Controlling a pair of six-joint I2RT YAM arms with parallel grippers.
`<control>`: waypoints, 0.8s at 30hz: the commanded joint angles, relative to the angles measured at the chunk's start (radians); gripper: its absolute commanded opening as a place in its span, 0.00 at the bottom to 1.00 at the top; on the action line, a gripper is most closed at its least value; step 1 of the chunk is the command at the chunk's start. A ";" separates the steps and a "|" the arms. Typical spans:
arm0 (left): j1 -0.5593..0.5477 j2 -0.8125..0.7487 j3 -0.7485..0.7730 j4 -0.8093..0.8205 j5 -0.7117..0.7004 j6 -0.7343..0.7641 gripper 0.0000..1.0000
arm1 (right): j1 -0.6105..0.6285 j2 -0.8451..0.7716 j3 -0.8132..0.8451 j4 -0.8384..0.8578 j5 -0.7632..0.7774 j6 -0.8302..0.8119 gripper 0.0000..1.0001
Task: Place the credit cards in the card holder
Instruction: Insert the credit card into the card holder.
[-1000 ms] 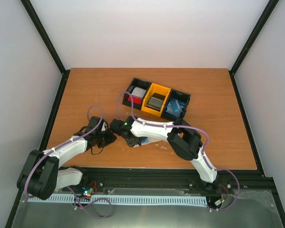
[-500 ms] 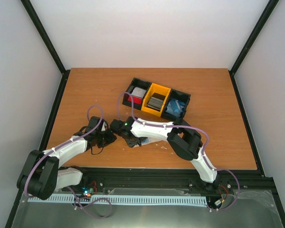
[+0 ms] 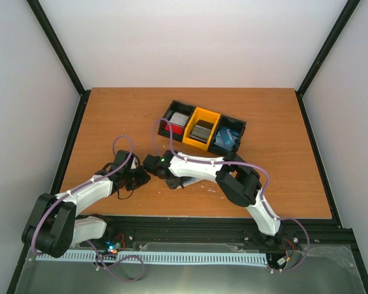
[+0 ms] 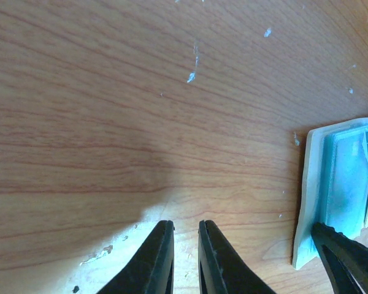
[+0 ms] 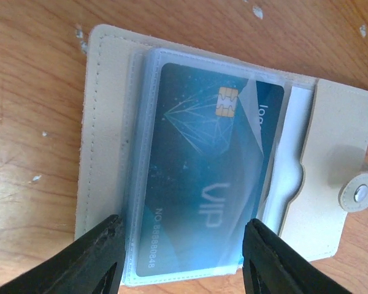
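Card holder (image 5: 104, 122) open | blue card (image 5: 196, 184) sleeved | chip (image 5: 227, 103) visible (right wrist only)

Looking like a robotics lab test cell: plain white panels (image 3: 190, 43) and black frame struts (image 3: 57, 49) are boxing in a wooden worktop (image 3: 110, 116), the left arm (image 3: 89, 190) and right arm (image 3: 199, 166) are sitting bolted to a black rail (image 3: 190, 224), purple cables (image 3: 115, 142) are trailing over them.

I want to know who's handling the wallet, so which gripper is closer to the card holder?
Right. The right gripper hangs directly over the open card holder, fingers on either side of its blue card. The left gripper is beside the holder, over bare table.
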 commanded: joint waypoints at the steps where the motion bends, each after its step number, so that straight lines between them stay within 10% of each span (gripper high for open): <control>1: 0.006 0.004 0.006 0.012 -0.001 -0.003 0.14 | -0.004 -0.021 0.008 -0.031 0.053 0.029 0.52; 9: 0.006 0.004 0.000 0.061 0.049 0.012 0.27 | -0.034 -0.077 -0.010 -0.016 0.059 0.030 0.52; 16: 0.006 0.023 -0.011 0.187 0.167 0.034 0.56 | -0.134 -0.282 -0.219 0.279 -0.239 -0.015 0.61; 24: 0.005 0.169 0.016 0.343 0.343 0.038 0.67 | -0.302 -0.360 -0.425 0.489 -0.451 -0.032 0.61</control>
